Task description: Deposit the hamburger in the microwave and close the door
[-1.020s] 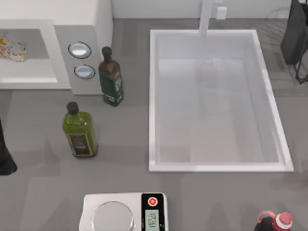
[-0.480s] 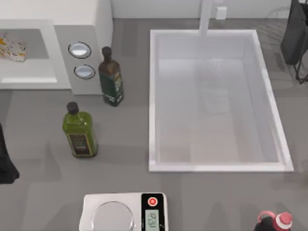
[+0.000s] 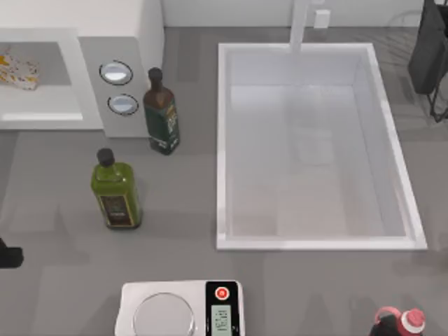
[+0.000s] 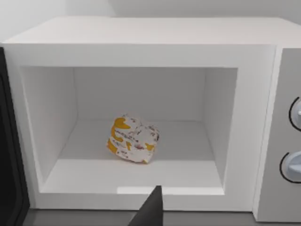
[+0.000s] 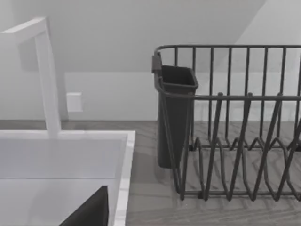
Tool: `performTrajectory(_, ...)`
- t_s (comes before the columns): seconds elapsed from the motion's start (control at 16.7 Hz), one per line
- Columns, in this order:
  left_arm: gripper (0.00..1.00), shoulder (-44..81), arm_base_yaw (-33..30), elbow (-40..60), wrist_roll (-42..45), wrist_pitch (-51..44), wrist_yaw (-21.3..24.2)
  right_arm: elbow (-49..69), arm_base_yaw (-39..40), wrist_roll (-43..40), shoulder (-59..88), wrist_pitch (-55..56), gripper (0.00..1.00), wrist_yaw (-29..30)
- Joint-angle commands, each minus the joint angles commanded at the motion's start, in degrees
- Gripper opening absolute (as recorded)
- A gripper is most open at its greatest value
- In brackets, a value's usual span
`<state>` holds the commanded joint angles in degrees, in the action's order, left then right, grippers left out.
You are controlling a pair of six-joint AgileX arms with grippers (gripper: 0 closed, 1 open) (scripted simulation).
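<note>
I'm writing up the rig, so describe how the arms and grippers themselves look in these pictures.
Little of them shows. The left arm is a black, matte block at the top view's left edge; a black pointed finger tip rises in the left wrist view. A similar black wedge shows in the right wrist view. No cables, markings or coloured parts are visible.

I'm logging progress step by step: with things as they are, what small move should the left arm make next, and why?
Probably swing toward the door and start pushing it shut. The hamburger already lies loose on the floor of the microwave, whose cavity is open, with the door's dark edge standing beside the opening. The left gripper sits at the table's left edge, apart from the burger.
</note>
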<state>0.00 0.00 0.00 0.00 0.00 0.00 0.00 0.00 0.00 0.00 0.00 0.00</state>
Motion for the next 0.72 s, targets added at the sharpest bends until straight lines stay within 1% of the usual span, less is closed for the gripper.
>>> performTrajectory(0.36, 0.02, 0.00, 0.00, 0.00, 0.00, 0.00, 0.00, 0.00, 0.00, 0.00, 0.00, 0.00, 1.00, 0.00)
performTrajectory(0.42, 0.00, 0.00, 0.00, 0.00, 0.00, 0.00, 0.00, 0.00, 0.00, 0.00, 0.00, 0.00, 1.00, 0.00)
performTrajectory(0.72, 0.00, 0.00, 0.00, 0.00, 0.00, 0.00, 0.00, 0.00, 0.00, 0.00, 0.00, 0.00, 1.00, 0.00)
